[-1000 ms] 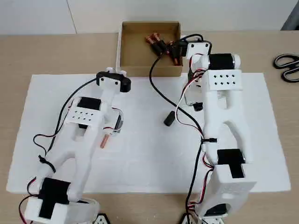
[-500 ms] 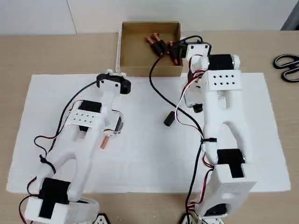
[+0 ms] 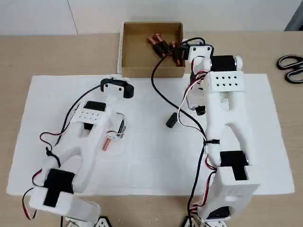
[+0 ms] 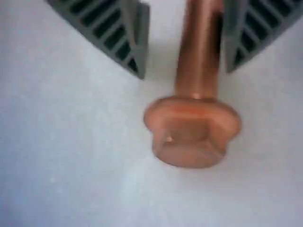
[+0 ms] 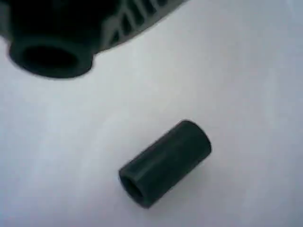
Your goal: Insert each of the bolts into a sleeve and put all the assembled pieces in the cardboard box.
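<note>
L gripper (image 4: 184,68) open astride bolt (image 4: 191,130) on mat (image 3: 142,165); R gripper (image 3: 199,109) clamps sleeve (image 5: 49,54), 2nd sleeve (image 5: 165,163) loose nearby.

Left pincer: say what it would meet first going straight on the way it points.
The bolt: its shaft lies between the open fingers of the left pincer. Past that, probably the white sheet, though depth is unclear.

2 arms (image 3: 222,118). 1 cardboard box (image 3: 128,52), top centre of the high view. 1 loose bolt (image 3: 107,142), left of centre, on 1 white sheet (image 3: 151,161). 2 sleeves (image 5: 163,163) outside the box: 1 lying mid-frame, 1 under the arm on the right side. Assembled pieces (image 3: 163,46) in the box: roughly 3, exact count unclear. 1 pair of scissors (image 3: 291,66), right edge.
</note>
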### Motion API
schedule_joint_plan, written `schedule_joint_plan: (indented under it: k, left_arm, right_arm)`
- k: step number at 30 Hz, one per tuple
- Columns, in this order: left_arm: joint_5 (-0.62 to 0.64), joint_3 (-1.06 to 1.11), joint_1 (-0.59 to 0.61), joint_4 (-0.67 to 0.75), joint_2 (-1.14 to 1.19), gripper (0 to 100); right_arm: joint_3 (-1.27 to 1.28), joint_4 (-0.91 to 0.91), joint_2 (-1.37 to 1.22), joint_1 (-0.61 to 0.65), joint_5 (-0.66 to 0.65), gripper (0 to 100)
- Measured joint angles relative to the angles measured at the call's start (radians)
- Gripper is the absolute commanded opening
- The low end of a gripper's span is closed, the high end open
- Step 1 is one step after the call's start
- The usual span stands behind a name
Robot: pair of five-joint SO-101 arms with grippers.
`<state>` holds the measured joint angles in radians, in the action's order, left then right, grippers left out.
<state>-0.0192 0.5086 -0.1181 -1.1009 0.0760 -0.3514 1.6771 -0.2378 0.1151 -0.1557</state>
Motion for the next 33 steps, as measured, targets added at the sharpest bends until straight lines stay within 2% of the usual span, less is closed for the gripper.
schedule_joint_plan:
  k: [12,19,24,33]
  left_arm:
    - [0.0,-0.02,-0.008,0.0,0.026,1]
    - [0.003,-0.04,-0.008,-0.005,0.035,1]
    - [0.003,-0.13,0.0,-0.094,0.043,1]
    - [0.005,-0.416,0.006,-0.33,0.043,1]
  right_arm:
    - [0.0,-0.008,0.0,0.0,0.0,0.7]
    - [0.0,-0.008,0.0,0.0,0.0,0.7]
    - [0.0,-0.008,0.0,0.0,0.0,0.7]
    - [-0.006,-0.008,0.0,0.0,0.0,0.4]
